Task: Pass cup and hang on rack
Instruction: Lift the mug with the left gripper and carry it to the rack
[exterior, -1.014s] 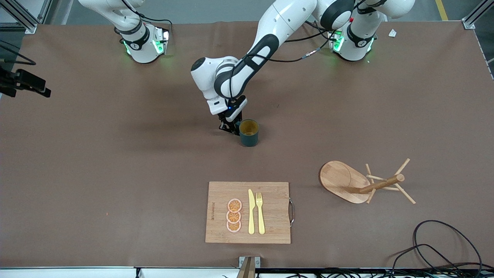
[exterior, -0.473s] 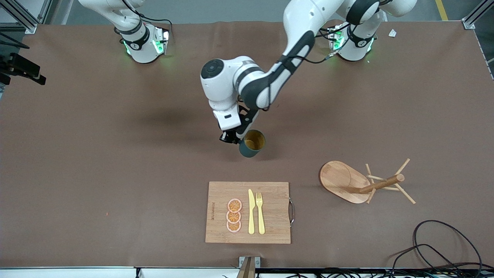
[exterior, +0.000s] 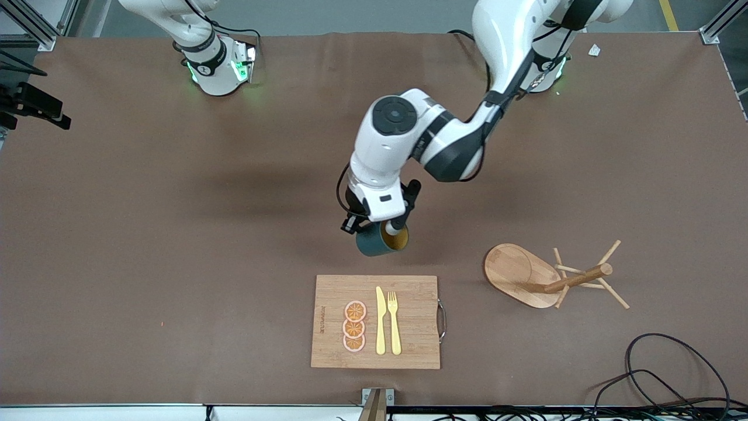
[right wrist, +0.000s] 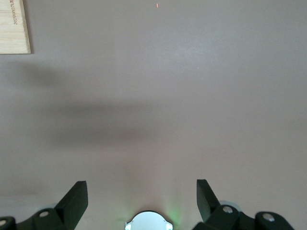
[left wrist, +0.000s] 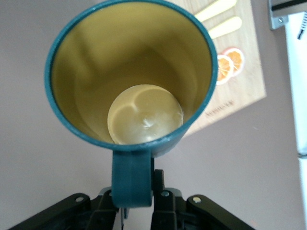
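The cup (exterior: pixel 370 245), dark teal with a yellowish inside, hangs tilted in the air over bare table just short of the cutting board. My left gripper (exterior: pixel 366 225) is shut on its loop handle. In the left wrist view the cup (left wrist: pixel 134 72) shows its open mouth, and my left gripper (left wrist: pixel 133 203) pinches the handle (left wrist: pixel 132 179) from both sides. The rack (exterior: pixel 517 272), a light wooden mug tree with thin pegs, stands toward the left arm's end of the table. My right gripper (right wrist: pixel 140 186) waits open high over bare table near its base, holding nothing.
A bamboo cutting board (exterior: pixel 412 292) with a yellow knife (exterior: pixel 380 321), a fork (exterior: pixel 394 321) and orange slices (exterior: pixel 354 326) lies near the front edge. Black cables (exterior: pixel 672 374) lie at the front corner by the rack. The board's corner (right wrist: pixel 12 26) shows in the right wrist view.
The left arm has lifted the cup off the table and carried it toward the cutting board, tipping it onto its side. The right gripper stays open.
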You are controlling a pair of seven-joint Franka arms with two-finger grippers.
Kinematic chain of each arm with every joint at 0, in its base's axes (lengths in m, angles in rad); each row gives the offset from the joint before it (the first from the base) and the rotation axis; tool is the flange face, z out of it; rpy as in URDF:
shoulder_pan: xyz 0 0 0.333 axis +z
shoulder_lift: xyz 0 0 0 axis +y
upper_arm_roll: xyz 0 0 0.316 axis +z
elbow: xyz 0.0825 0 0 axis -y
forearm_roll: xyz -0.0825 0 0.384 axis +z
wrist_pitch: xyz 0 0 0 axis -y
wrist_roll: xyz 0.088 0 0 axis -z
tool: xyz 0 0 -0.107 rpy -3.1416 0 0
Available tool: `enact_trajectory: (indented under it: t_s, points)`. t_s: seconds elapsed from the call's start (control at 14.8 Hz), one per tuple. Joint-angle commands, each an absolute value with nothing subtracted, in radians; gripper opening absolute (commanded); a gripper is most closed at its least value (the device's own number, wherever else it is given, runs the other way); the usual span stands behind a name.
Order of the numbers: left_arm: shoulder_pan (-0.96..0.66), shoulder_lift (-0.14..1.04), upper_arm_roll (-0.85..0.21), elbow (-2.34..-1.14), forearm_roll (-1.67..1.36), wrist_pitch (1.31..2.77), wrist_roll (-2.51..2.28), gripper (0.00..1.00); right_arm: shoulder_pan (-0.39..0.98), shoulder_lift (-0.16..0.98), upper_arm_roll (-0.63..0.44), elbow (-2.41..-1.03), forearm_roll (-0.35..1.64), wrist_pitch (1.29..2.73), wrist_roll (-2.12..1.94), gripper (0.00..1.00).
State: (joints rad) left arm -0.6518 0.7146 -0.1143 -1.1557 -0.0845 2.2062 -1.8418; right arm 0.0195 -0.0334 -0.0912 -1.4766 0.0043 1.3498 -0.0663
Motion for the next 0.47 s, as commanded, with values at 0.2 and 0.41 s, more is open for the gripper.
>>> enact_trajectory:
  t_s: [0.2,0.41]
  points:
    - [-0.384,0.617,-0.303,-1.230,-0.303,2.227,-1.628,0.00,0.009,-0.058,-0.086,-1.503,-0.014,1.382,-0.098,1.00]
    - [-0.185,0.615,-0.472,-1.267,-0.357,2.227,-1.540,0.00,0.009,-0.058,-0.086,-1.505,-0.015,1.397,-0.098,1.00]
